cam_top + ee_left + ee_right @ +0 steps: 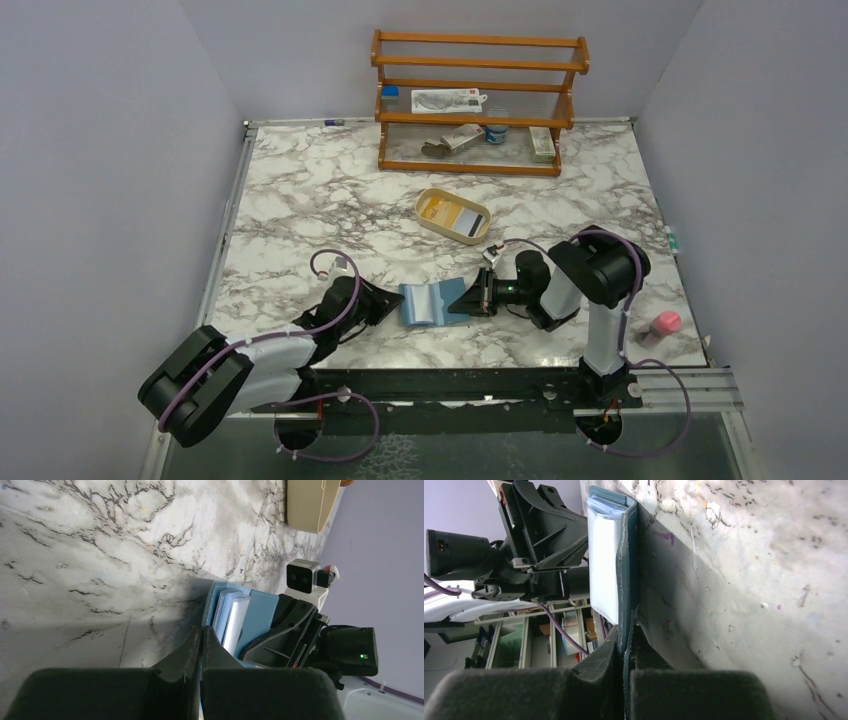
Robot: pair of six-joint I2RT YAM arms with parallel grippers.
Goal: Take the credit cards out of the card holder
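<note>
The teal-blue card holder (pixel 432 303) stands open on the marble table, between my two grippers. My left gripper (pixel 393 303) is shut on its left edge; in the left wrist view its tips (pixel 202 630) meet at the flap of the card holder (pixel 262 615). Pale credit cards (pixel 234 615) sit in the inner slots. My right gripper (pixel 481 296) is shut on the right flap. In the right wrist view the card holder (pixel 628 555) runs edge-on between the closed tips of the right gripper (pixel 626 632), with pale cards (pixel 603 565) bulging from it. More cards lie in the tray.
The oval tan tray (pixel 428 200) with yellow cards inside sits behind the card holder, and its wall (pixel 305 505) shows in the left wrist view. A wooden rack (pixel 478 100) with small items stands at the back. A pink bottle (pixel 664 324) is at the right edge.
</note>
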